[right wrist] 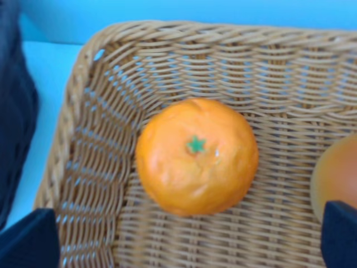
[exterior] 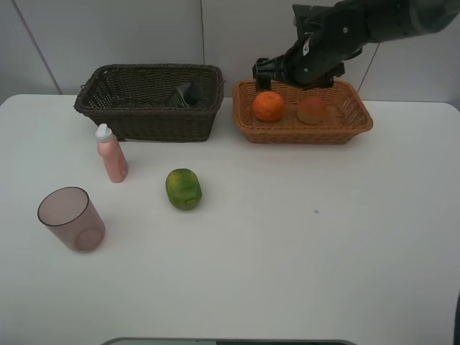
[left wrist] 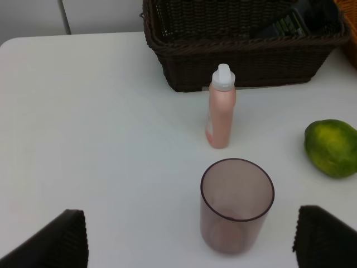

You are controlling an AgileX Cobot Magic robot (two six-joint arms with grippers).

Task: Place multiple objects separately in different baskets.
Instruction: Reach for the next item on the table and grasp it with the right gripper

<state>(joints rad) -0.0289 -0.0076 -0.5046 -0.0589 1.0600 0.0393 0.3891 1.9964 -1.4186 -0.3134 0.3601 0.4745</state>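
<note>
Inside the dark brown basket (exterior: pixel 144 123) the dark grey bottle (exterior: pixel 185 94) lies tilted against the back wall, half masked by the weave, and the left wrist view cuts it off at the frame edge. Over the light tan basket (exterior: pixel 302 134) the right arm hides part of the back rim. The right pincer (exterior: pixel 269 75) hangs just above the orange (exterior: pixel 268 106); its wrist view shows only two fingertips, spread wide to either side of the fruit, touching nothing and gripping nothing. The peach-like fruit (exterior: pixel 312 109) sits just beside the orange in the same basket, pale and blurred, and cropped in that wrist view. The left pincer (left wrist: pixel 192 240) is outside the high view; its wrist camera shows two dark tips set wide apart and empty, with the mauve cup (exterior: pixel 72 219) upright ahead of them.

The cup stands near the left edge of the tabletop (exterior: pixel 309 244). The pink bottle (exterior: pixel 111 154) stands upright near the dark basket's front wall, and the green fruit (exterior: pixel 184 188) lies apart from both, toward the middle. Right of the green fruit the white surface runs bare to the edge. The baskets stand side by side at the far edge with a narrow gap between them.

Counted: two baskets; three fruits, two in the tan basket and one on the tabletop; two bottles, one in the dark basket and one out; one cup
</note>
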